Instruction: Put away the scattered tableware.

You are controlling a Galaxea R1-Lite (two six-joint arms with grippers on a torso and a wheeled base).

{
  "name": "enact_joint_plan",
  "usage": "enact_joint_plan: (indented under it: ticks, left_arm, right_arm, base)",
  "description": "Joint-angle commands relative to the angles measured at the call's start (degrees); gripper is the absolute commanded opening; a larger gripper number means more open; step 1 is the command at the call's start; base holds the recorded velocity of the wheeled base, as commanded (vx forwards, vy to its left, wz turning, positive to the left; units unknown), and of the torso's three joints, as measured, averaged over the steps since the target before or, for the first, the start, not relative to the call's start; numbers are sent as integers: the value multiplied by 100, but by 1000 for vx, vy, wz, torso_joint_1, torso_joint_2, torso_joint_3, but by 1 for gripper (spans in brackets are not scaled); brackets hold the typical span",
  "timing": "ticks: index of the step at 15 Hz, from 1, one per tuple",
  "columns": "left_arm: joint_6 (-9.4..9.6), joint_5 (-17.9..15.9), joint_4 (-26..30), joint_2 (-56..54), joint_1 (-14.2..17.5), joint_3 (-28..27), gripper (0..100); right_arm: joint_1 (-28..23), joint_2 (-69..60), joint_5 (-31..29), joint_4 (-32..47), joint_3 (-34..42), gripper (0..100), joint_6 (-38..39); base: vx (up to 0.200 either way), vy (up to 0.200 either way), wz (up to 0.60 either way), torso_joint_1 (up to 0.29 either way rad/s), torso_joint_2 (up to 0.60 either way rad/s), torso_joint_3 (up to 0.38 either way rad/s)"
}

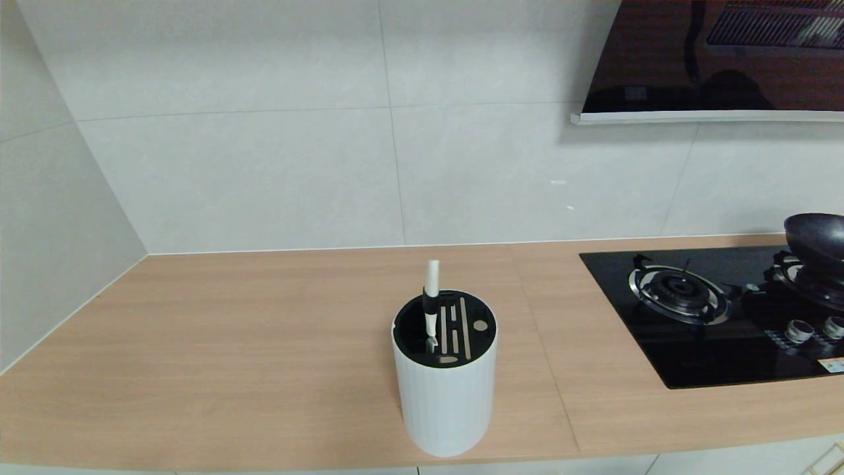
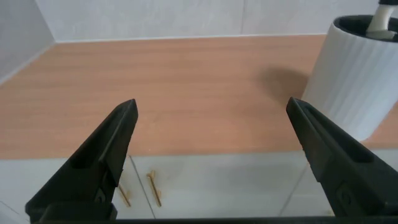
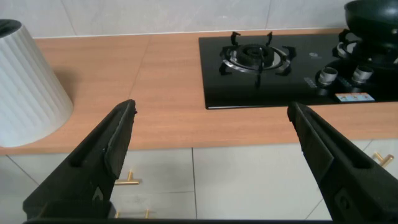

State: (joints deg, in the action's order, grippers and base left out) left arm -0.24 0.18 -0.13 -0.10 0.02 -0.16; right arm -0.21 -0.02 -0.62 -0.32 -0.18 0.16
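Note:
A white ribbed cylindrical holder (image 1: 446,389) with a black slotted top stands near the front edge of the wooden counter (image 1: 264,343). One utensil with a white and black handle (image 1: 431,297) stands upright in its open compartment. The holder (image 2: 354,74) also shows in the left wrist view, and the holder (image 3: 28,84) in the right wrist view. My left gripper (image 2: 211,112) is open, held off the counter's front edge, with nothing between its fingers. My right gripper (image 3: 211,112) is likewise open and holds nothing, in front of the counter edge near the stove.
A black gas hob (image 1: 719,310) with burners and knobs lies at the right, a dark pan (image 1: 817,237) on its far burner. A range hood (image 1: 712,59) hangs above. Tiled walls bound the counter behind and at left. Cabinet fronts with brass handles (image 2: 152,186) sit below.

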Motion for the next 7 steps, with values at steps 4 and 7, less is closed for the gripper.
enact_joint_plan:
  ticks: [4, 7]
  left_arm:
    - [-2, 8, -13, 10, 6, 16, 100]
    - [-2, 8, -13, 10, -2, 16, 100]
  right_arm:
    - [3, 11, 1, 14, 18, 100, 11]
    - [-6, 11, 1, 14, 18, 100, 11]
  base:
    - [0, 0, 0, 0, 0, 0]
    - [0, 0, 0, 0, 0, 0]
